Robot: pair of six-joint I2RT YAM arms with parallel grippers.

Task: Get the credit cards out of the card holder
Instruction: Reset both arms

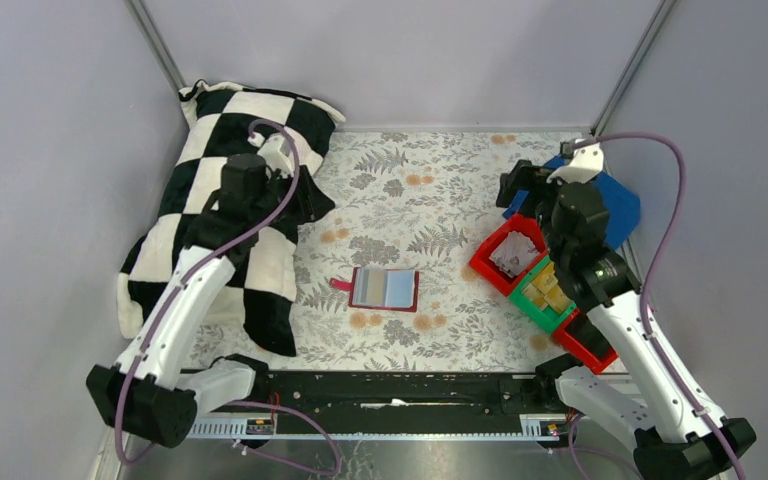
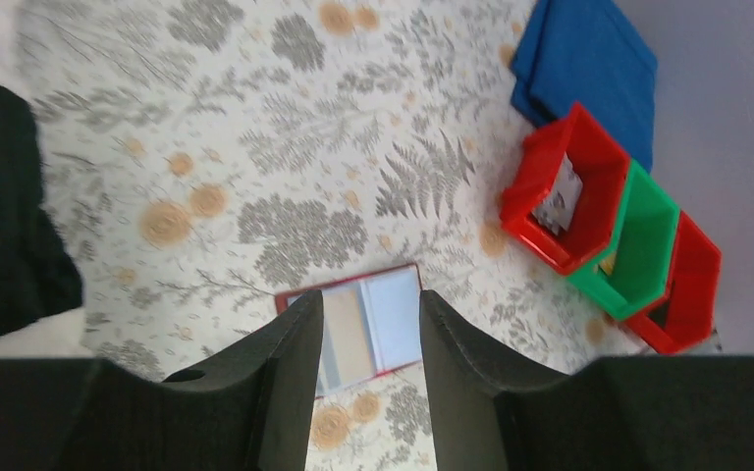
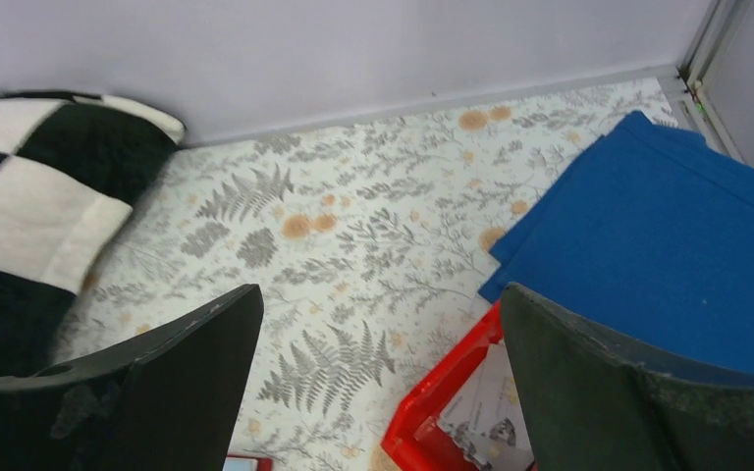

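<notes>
The card holder (image 1: 385, 289) is lying open and flat on the floral cloth (image 1: 430, 190), near the middle, a bit toward the near edge. Its snap tab (image 1: 340, 284) is sticking out on the left. The cards (image 1: 384, 288) are sitting inside it side by side, tan to the left and pale blue to the right, all within the red border. How many there are I cannot tell.

The left gripper (image 2: 371, 297) is hovering above the cloth, left of and beyond the holder, at the edge of the checkered pillow (image 1: 220, 180). Its fingers (image 2: 290, 383) are standing narrowly apart and gripping nothing. In the left wrist view the holder is showing through the gap between them, well below.

The right gripper (image 3: 381, 292) is hanging over the far right side, above the far red bin (image 1: 508, 252) and beside the blue pad (image 1: 615, 205). Its fingers (image 3: 187, 383) are spread wide and carrying nothing.

The bins are sitting in a row along the right: red, then a green bin (image 1: 538, 300), then a near red bin (image 1: 592, 345). The far red one is holding something pale and papery; the green one is holding tan pieces. The holder is lying well apart from the bins, to their left.
</notes>
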